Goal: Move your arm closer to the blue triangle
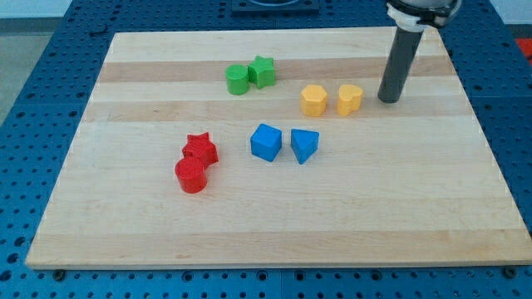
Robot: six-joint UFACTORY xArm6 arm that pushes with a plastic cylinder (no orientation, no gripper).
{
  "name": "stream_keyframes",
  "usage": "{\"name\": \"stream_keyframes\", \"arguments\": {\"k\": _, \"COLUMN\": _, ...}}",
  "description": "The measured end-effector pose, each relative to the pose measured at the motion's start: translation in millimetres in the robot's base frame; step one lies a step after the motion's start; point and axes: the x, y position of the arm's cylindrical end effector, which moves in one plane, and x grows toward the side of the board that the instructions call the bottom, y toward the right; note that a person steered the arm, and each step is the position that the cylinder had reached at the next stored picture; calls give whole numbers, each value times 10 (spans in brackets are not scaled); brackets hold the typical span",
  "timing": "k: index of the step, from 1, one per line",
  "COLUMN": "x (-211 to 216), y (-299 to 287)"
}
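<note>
Toward the view's lower left of my tip [387, 100] lay the blue triangle [304, 145], well apart, past the yellow blocks [332, 100]; no jaws existed, only a rod.

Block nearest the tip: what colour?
Yellow, just left of my tip; seen in the camera view.

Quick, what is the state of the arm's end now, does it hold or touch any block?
My tip: no jaws, holds nothing, touches no block; right of the yellow blocks, up-right of the blue triangle.
</note>
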Motion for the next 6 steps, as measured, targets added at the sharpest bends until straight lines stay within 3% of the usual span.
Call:
{"name": "stream_keyframes", "arguments": {"k": 2, "x": 12, "y": -601}}
{"name": "stream_keyframes", "arguments": {"k": 3, "x": 11, "y": -698}}
{"name": "stream_keyframes", "arguments": {"k": 4, "x": 34, "y": -421}}
{"name": "stream_keyframes", "arguments": {"k": 6, "x": 730, "y": -388}}
